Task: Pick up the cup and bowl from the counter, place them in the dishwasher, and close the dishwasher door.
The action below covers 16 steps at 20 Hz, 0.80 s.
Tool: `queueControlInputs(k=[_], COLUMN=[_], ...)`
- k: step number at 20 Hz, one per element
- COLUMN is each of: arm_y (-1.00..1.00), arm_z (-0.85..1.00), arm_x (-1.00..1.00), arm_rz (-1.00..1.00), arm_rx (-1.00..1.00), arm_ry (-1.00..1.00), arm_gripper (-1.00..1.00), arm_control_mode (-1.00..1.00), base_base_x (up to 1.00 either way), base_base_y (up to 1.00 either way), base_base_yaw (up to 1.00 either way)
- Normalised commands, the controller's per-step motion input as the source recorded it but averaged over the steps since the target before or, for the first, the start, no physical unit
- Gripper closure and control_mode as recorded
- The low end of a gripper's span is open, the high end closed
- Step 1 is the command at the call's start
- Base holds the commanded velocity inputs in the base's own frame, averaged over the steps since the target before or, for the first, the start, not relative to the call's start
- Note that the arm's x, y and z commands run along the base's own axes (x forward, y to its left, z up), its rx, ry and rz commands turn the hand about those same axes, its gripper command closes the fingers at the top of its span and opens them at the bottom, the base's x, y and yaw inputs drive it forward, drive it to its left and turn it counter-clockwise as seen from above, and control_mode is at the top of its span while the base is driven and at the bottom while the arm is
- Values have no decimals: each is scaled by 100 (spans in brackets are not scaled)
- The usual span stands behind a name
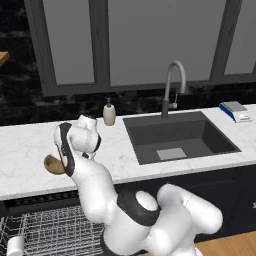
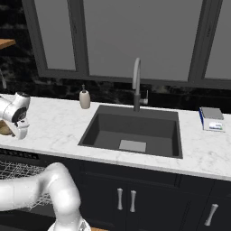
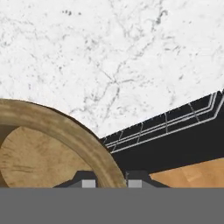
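Gripper (image 3: 111, 180) nearly closed, one finger on each side of the rim of the bowl (image 3: 48, 148), pinching it. Bowl raised just above the counter (image 3: 131, 57), dishwasher (image 3: 175, 131) rack below and beyond. Cup (image 1: 15, 245) lying low in that rack.

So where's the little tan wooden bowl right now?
The tan wooden bowl sits at the left of the white marble counter, near its front edge above the dishwasher rack, with the gripper straddling its rim.
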Motion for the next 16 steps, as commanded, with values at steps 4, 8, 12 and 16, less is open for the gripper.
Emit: queueControlInputs(k=[4,8,12,16], arm_y=[-17,0,0,0], arm_z=[20,20,16,14], arm_x=[-96,-90,-87,-72], arm_rz=[0,0,0,-2], arm_rx=[0,-1,-2,-6], arm_ry=[-4,0,-3,0], arm_gripper=[100,100,100,100], arm_control_mode=[-100,-100,-100,-100], base_base_x=[0,0,0,0], base_base_y=[0,0,0,0], base_base_yaw=[0,0,0,0])
